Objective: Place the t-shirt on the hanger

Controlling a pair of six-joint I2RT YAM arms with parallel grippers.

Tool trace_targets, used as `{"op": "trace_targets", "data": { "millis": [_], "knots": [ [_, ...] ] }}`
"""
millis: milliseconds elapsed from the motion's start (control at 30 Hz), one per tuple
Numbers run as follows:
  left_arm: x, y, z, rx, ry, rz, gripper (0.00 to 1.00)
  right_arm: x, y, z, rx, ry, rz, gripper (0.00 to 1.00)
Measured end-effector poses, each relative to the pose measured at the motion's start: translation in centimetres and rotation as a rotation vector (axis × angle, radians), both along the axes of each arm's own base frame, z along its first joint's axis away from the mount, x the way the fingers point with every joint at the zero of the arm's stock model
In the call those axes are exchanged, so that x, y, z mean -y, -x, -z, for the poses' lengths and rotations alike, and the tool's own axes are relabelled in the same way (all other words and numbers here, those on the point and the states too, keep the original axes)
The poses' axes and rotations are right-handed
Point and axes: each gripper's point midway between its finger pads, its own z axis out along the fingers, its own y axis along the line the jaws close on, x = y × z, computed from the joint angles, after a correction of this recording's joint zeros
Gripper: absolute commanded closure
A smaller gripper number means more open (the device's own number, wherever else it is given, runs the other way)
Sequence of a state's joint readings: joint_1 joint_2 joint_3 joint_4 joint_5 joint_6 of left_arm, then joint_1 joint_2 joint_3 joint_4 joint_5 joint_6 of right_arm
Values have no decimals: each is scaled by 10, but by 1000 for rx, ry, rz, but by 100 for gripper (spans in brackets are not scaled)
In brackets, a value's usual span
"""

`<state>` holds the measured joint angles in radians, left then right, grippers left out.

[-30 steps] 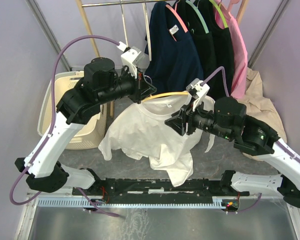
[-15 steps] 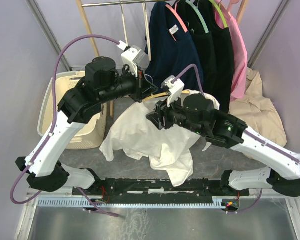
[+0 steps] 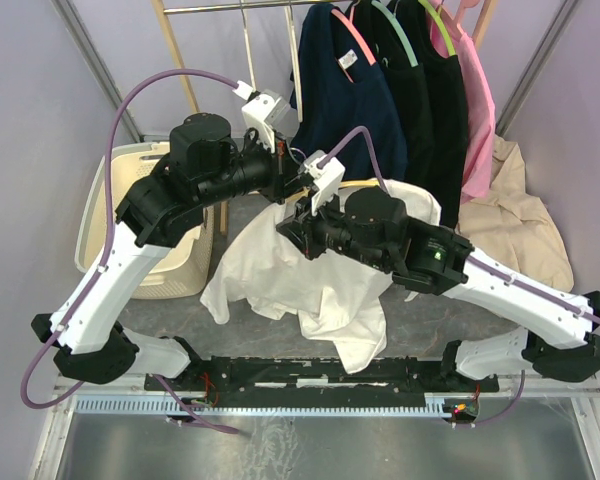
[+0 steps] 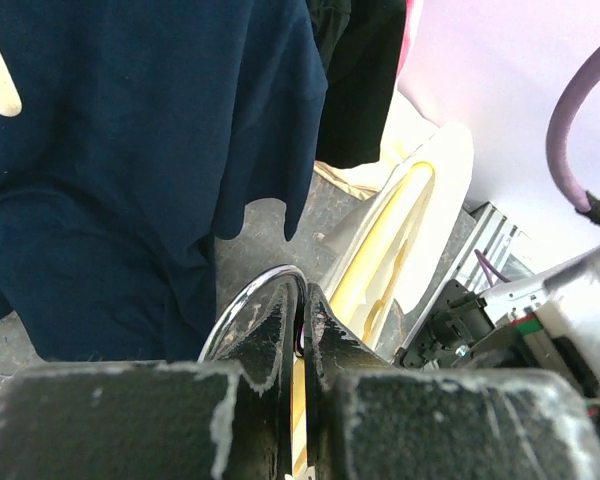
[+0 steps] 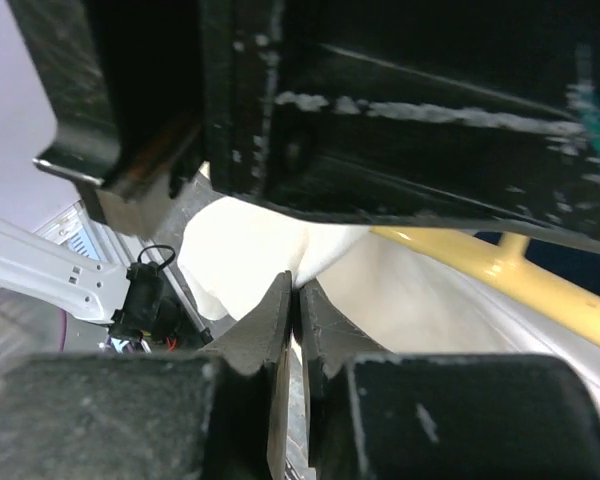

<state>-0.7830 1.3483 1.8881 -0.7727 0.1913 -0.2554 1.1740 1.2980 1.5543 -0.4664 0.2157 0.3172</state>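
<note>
From the top external view, the left gripper is clamped on the top of the hanger, holding it up in front of the rail of hung clothes. The t-shirt drapes over the hanger and hangs down toward the arm bases. The right gripper sits at the cloth's upper left shoulder, and its arm crosses over the shirt's chest and hides much of the yellow bar. A navy shirt, black garments and a pink one hang close behind. A cream basket stands to the left and a beige garment lies to the right. In the left wrist view the fingers are shut with the silver hook running into the gap between them, and the navy shirt fills the space just behind. In the right wrist view the fingers are drawn almost together, pinching a fold of the white cloth, with the yellow bar just beyond to the right.
</note>
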Motion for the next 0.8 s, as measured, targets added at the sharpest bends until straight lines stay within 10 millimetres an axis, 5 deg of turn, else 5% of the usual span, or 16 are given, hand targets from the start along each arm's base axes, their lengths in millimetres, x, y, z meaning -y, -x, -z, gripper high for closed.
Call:
{"op": "trace_targets", "data": {
  "millis": [400,700,800],
  "knots": [
    [1,0,-1,-1,6,1,97,-38,17,0,3,-6,-94,92],
    [-2,3,-10,14,22,1,97,-46,23,-10,5,-33,-133,92],
    [-5,5,-14,21,30,0,97,-50,27,-13,2,-43,-165,70]
  ]
}}
